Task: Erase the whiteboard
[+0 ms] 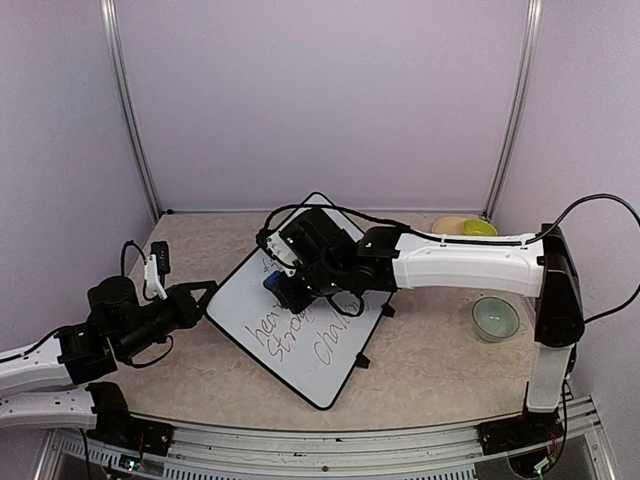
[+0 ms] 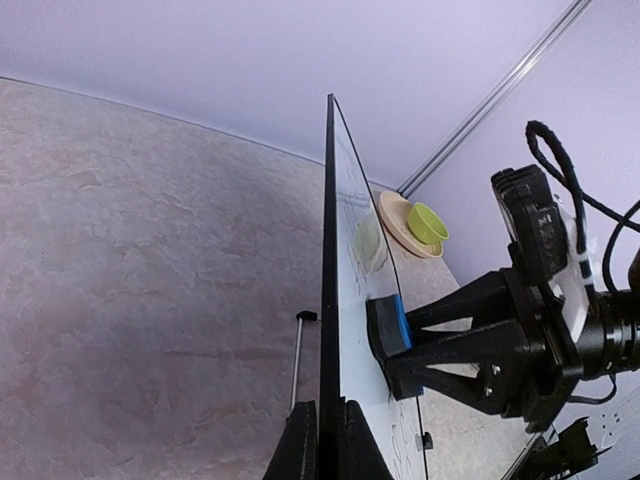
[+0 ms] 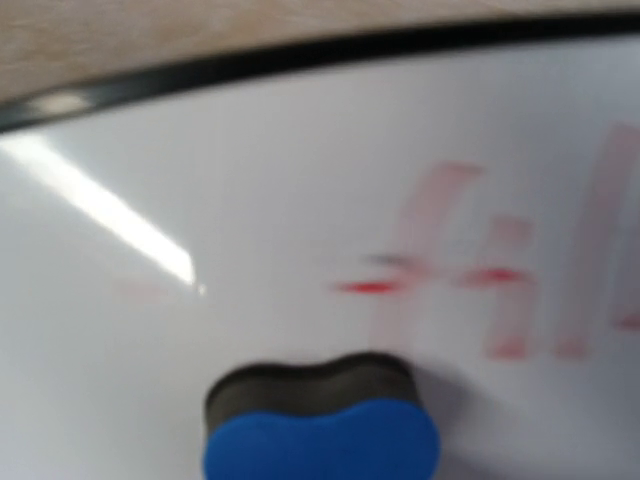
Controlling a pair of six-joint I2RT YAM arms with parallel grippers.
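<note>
A: Where is the whiteboard (image 1: 300,335)?
B: Middle of the counter (image 1: 430,350); the left end effector (image 2: 328,445) pinches its edge.
A: And the right end effector (image 2: 400,340)?
B: Pinching a blue eraser (image 3: 322,432) pressed to the board, beside red writing (image 3: 480,290).

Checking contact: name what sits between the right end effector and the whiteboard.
The blue eraser, pressed to the whiteboard by the right end effector; see the left wrist view.

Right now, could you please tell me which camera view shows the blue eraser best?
The left wrist view: the eraser is sharp, side-on, its felt flat against the whiteboard. The right wrist view crops and blurs it; the top view shows only a blue sliver under the right arm.
</note>
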